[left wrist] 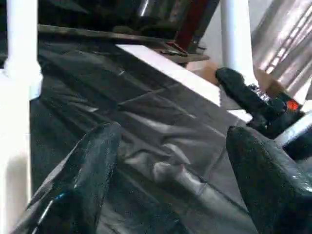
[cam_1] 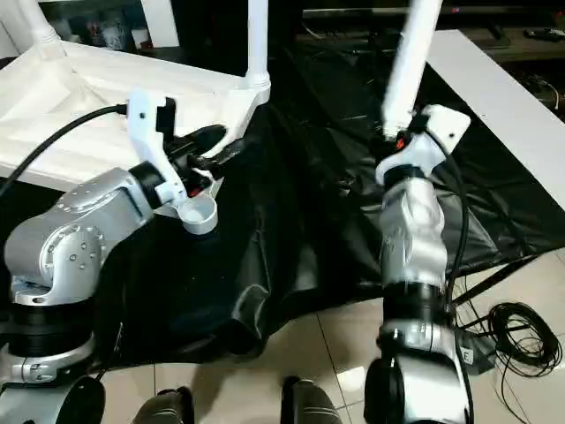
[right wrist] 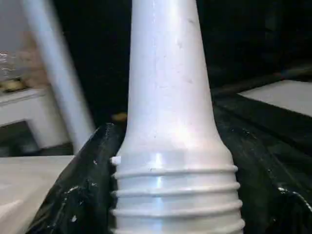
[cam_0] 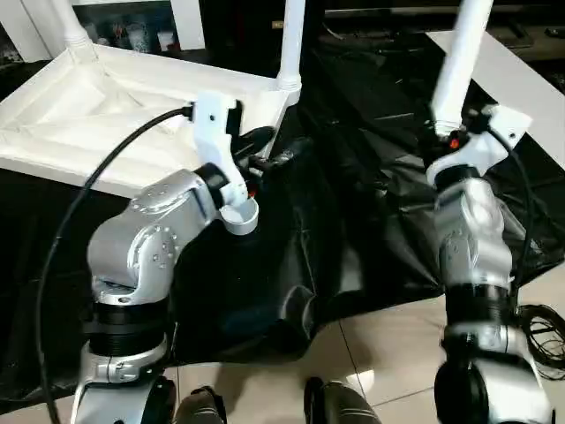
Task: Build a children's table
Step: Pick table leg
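Looks like an indoor room set up as a robot test space rather than a lived-in home. Pale glossy floor tiles (cam_0: 388,344) underfoot, a crumpled black plastic sheet (cam_0: 344,203) spread as a work mat, loose coiled black cable (cam_1: 521,331) lying on the tiles. Behind, a white cabinet (cam_0: 132,26) holding small blurred items. Furniture parts mid-assembly: white tabletop (cam_0: 97,115) lying upside down.

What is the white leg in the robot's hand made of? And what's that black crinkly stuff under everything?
The leg looks like smooth, slightly shiny white plastic: light glints off it, and moulded screw ridges ring its thick end. The right hand grips it there. The black sheet looks like thin glossy plastic film, perhaps bin-bag material: it wrinkles and shines along the folds.
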